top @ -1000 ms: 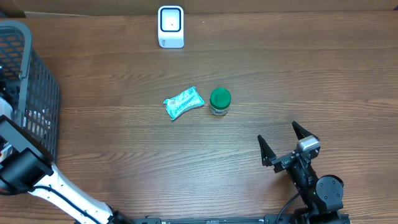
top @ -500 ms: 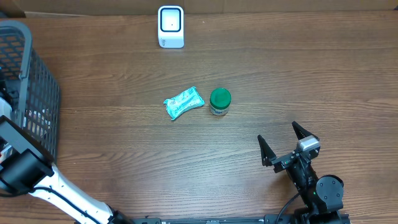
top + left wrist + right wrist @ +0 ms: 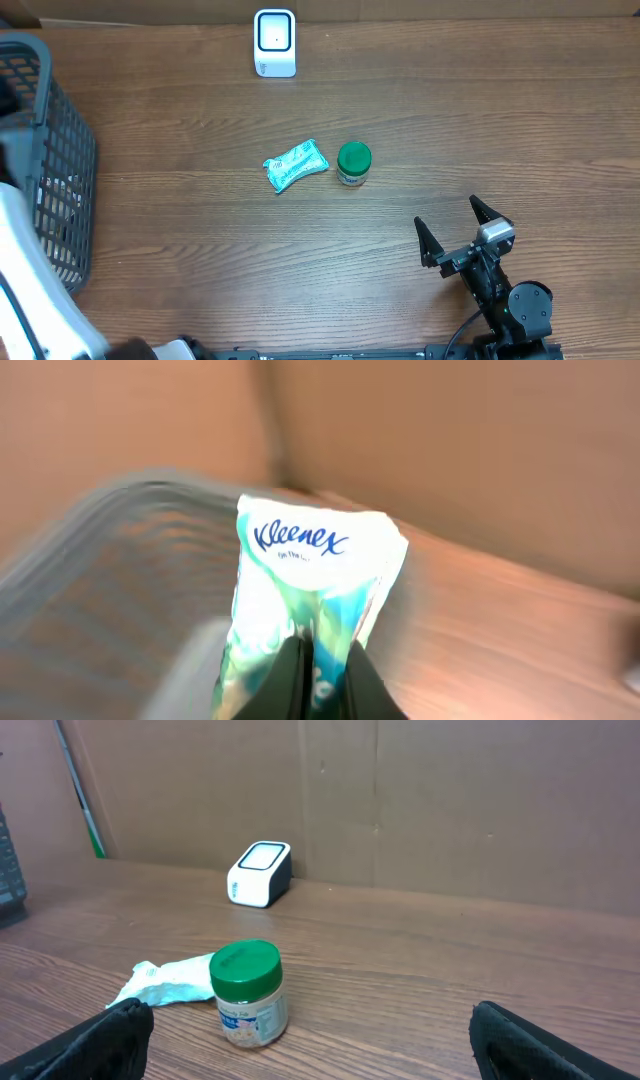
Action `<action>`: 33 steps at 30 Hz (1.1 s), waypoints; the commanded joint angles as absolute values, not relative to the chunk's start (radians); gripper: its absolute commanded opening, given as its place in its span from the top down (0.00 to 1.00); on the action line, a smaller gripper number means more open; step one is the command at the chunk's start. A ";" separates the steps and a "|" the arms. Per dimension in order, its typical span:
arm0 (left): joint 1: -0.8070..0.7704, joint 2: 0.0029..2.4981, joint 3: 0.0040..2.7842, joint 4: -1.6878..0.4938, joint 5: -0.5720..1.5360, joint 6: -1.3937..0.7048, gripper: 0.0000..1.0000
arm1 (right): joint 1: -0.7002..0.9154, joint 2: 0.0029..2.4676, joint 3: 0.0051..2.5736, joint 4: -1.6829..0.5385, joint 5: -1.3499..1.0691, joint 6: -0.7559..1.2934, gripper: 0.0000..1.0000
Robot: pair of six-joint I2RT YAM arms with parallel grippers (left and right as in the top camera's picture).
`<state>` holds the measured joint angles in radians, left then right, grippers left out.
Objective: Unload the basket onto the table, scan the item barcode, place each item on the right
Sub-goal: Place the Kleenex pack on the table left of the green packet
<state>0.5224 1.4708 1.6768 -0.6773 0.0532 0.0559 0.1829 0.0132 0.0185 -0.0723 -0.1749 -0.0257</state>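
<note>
Changed since a second back: left arm (image 3: 22, 265) has swung at the left edge of the overhead frame and is now a white blur across the basket (image 3: 62, 170). Its jaws have gone from parted to pressed together.

Left claw (image 3: 310, 665): pinching the lower end of a Kleenex pack (image 3: 315, 575). Pack upright, logo side to the wrist camera, held over the basket, centre of the wrist frame. Judged: item picked, lift under way. No barcode shows on this face; the carry to the scanner remains.

Right claw (image 3: 447, 214): spread, empty, lower right.

Worktop (image 3: 480, 110) stock:
- second packet (image 3: 296, 166), green-and-white, centre
- jar (image 3: 353, 163), green lid, just beside that packet on its right
- scanner (image 3: 274, 42), top centre, well apart from the basket

Totals: two packets, one jar, one scanner, one basket, two claws.
</note>
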 commanded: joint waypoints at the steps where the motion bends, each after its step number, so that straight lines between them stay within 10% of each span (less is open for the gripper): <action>1: 0.334 1.485 1.665 -0.792 0.128 -0.007 0.96 | 0.175 0.010 0.008 -0.068 -0.165 -0.024 0.00; 11: -0.149 1.710 1.503 -0.905 0.078 -0.152 0.96 | 0.175 0.010 0.008 -0.068 -0.165 -0.024 0.00; 20: -0.235 1.916 1.465 -0.908 0.085 -0.296 0.96 | 0.175 0.010 0.008 -0.068 -0.165 -0.024 0.00; 24: -0.236 1.920 1.465 -0.913 0.105 -0.296 0.07 | 0.175 0.010 0.008 -0.068 -0.165 -0.024 0.00; 33: -0.204 1.857 1.700 -1.129 0.102 -0.263 0.00 | 0.175 0.010 0.008 -0.068 -0.165 -0.024 0.00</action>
